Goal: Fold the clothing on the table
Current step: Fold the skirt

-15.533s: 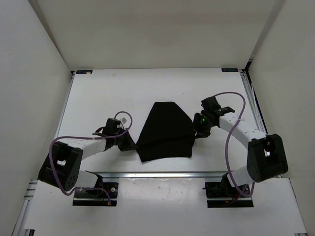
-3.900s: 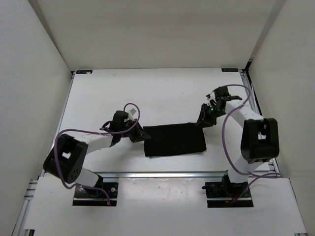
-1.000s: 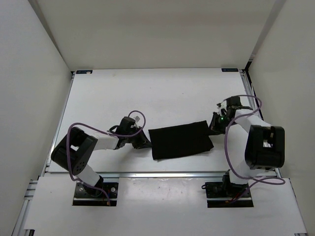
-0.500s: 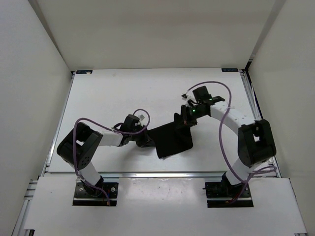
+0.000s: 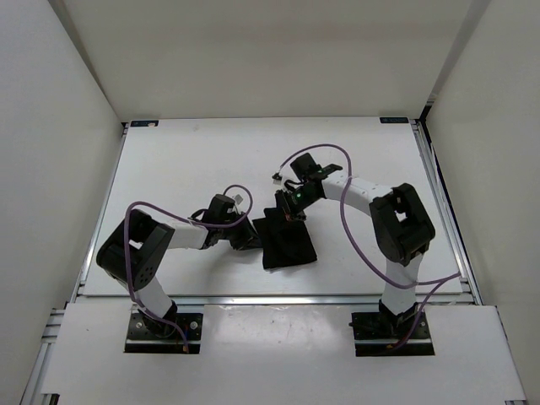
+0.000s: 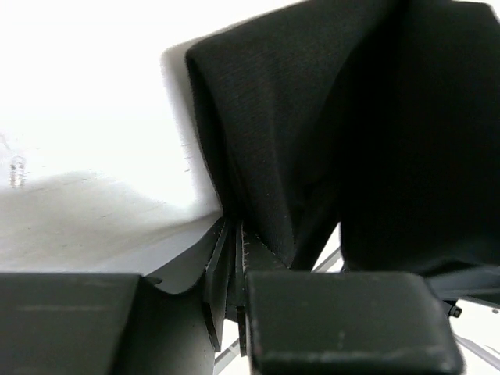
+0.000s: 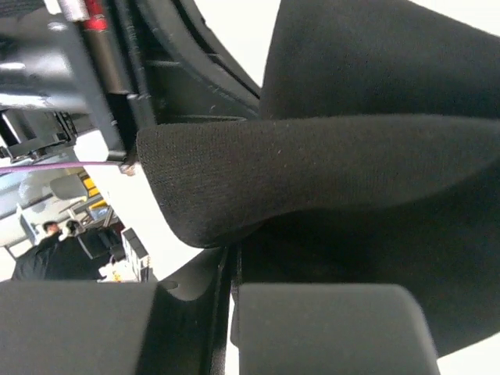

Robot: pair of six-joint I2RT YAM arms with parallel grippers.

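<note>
The black clothing [image 5: 287, 245] lies folded over itself near the middle of the white table [image 5: 186, 160]. My right gripper [image 5: 289, 208] hangs over the clothing's far left part, shut on an edge it holds doubled over the rest. In the right wrist view the clothing [image 7: 328, 172] bulges as a rolled fold just past the right gripper [image 7: 233, 273]. My left gripper [image 5: 251, 240] sits at the clothing's left edge. In the left wrist view the left gripper [image 6: 234, 258] has its jaws close together, pinching the clothing [image 6: 312, 117], which rises in a tented fold.
A metal rail [image 5: 278, 298] runs along the table's near edge and another rail [image 5: 430, 169] along the right side. White walls enclose the table. A purple cable [image 5: 354, 245] loops off the right arm. The left arm's wrist [image 7: 101, 78] is close in front of the right gripper.
My right gripper has carried the clothing's right edge up and leftward over the rest, halving its width. The left gripper has stayed at the left edge.
</note>
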